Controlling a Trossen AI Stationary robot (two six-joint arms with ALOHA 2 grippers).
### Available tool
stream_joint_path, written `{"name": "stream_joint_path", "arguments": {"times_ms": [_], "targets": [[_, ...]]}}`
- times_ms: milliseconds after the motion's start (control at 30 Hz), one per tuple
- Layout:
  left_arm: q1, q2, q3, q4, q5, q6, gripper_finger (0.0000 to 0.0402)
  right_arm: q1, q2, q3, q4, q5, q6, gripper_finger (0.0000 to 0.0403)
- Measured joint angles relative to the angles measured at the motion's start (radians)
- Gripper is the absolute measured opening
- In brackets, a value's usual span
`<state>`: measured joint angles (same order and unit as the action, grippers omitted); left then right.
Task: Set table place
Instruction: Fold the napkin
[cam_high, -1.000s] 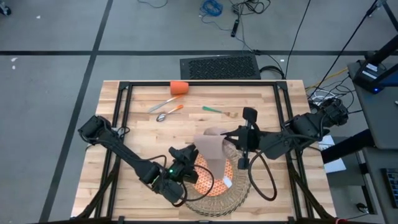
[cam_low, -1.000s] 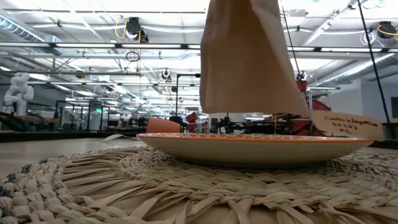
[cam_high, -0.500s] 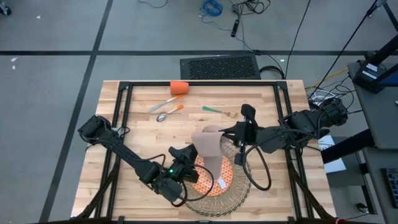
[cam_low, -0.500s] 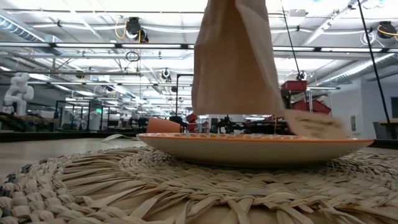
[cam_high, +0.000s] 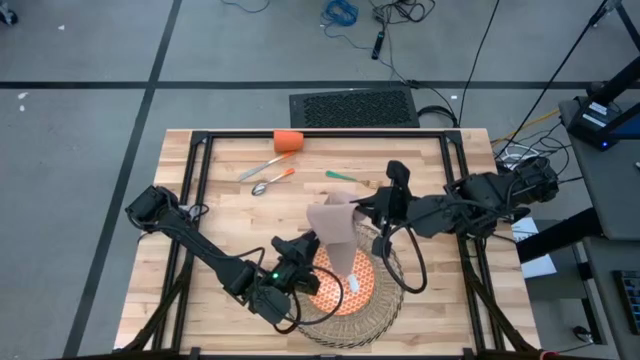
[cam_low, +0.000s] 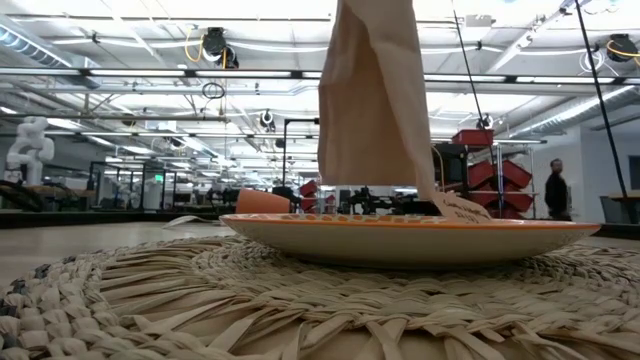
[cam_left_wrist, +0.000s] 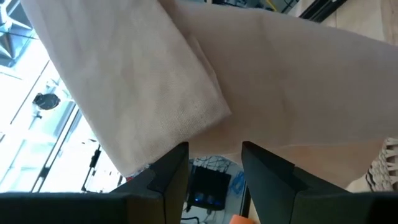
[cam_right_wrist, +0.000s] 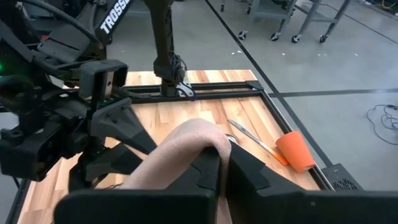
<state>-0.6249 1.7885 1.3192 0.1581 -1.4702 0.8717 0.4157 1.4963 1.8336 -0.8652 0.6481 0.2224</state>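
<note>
Overhead, the right gripper (cam_high: 352, 203) pinches the soft beige napkin (cam_high: 334, 232), which hangs lengthwise below it over the round plate (cam_low: 410, 238); beside it, left gripper (cam_high: 305, 247) gapes, fingers parted

one napkin (cam_high: 333, 235), one plate (cam_high: 345, 288), one placemat (cam_high: 385, 300), one cup (cam_high: 287, 141), three utensils (cam_high: 268, 173)

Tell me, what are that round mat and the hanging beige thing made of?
The mat looks like woven straw or wicker: flat pale strands interlaced. The beige napkin, pinched in the right hand, appears to be matte cloth; it drapes in soft folds.
</note>
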Motion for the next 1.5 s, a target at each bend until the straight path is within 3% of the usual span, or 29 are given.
{"name": "stream_joint_path", "arguments": {"times_ms": [333,1033,1500], "targets": [[0.002,-0.001,0.074,-0.027,0.018,0.032,0.0136,-0.030,-0.003,0.049,0.001,-0.026,0.003,0.0000],[-0.032,-0.002,0.348,-0.316,0.030,0.083,0.0136,-0.029,-0.003,0.225,-0.014,-0.026,-0.022,0.0000],[0.025,-0.001,0.499,-0.353,0.097,0.238,0.0136,-0.044,-0.004,0.240,0.073,-0.079,-0.081,0.0000]]}}
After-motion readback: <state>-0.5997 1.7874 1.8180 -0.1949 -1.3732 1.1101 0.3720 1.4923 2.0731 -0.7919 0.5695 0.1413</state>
